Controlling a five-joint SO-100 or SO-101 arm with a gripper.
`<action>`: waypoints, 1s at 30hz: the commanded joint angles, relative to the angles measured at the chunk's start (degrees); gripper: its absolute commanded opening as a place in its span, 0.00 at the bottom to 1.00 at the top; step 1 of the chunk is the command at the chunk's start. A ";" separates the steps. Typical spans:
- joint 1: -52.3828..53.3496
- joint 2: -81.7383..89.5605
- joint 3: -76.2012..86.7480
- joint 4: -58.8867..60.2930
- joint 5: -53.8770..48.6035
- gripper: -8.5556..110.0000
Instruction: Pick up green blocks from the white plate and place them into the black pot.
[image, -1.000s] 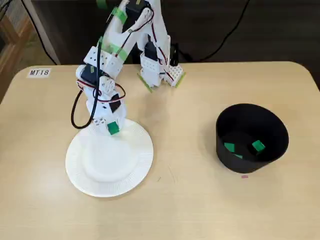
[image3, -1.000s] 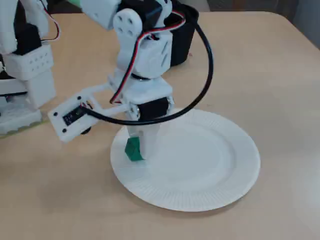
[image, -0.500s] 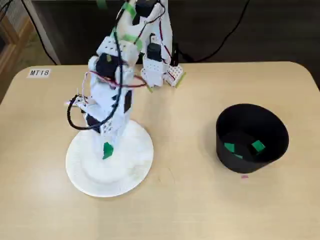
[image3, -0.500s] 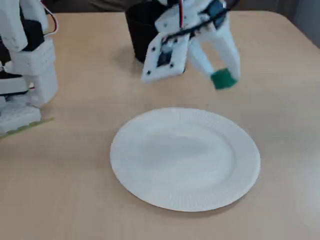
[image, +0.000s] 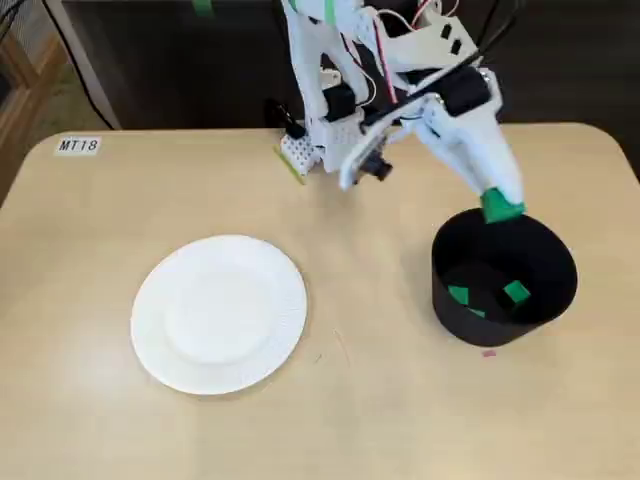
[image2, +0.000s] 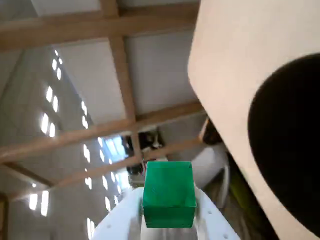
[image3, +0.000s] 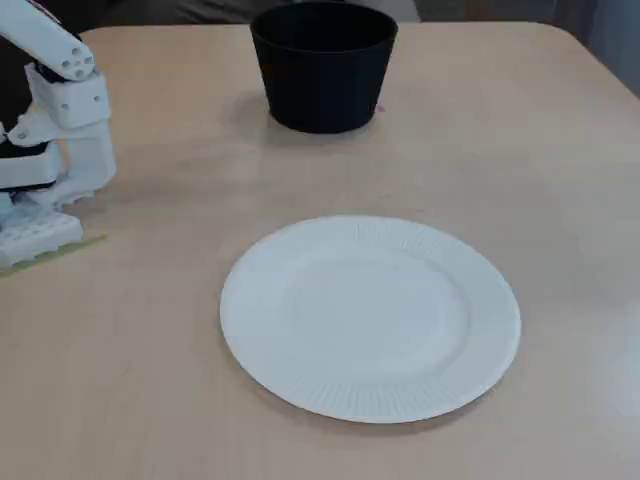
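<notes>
You have the gripper (image: 497, 201) closed down to the width of one green block (image: 503, 211), which it pinches between its white fingers. In a fixed view the block hangs over the 12 o'clock rim of the black pot (image: 505, 300). The wrist view shows the block (image2: 168, 192) as a crisp, matte cube with square edges.

The pot is round, with smooth dark walls that taper toward the bottom. More green blocks (image: 516, 292) lie on its floor. It stands at 3 o'clock from the white plate (image: 219, 312), well apart, near the right edge of the table (image: 380, 400). Open, pale wood-grain tabletop lies between them.

The plate is a round paper disc with a ribbed rim (image3: 370, 400). The table's corners are rounded. The arm base (image: 318, 150) sits at the table's 12 o'clock edge.
</notes>
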 joint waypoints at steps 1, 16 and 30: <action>-2.55 -0.09 4.83 -5.71 -0.70 0.05; 1.05 -7.21 7.03 -2.90 -4.31 0.18; 7.82 -0.09 2.11 5.27 -5.89 0.05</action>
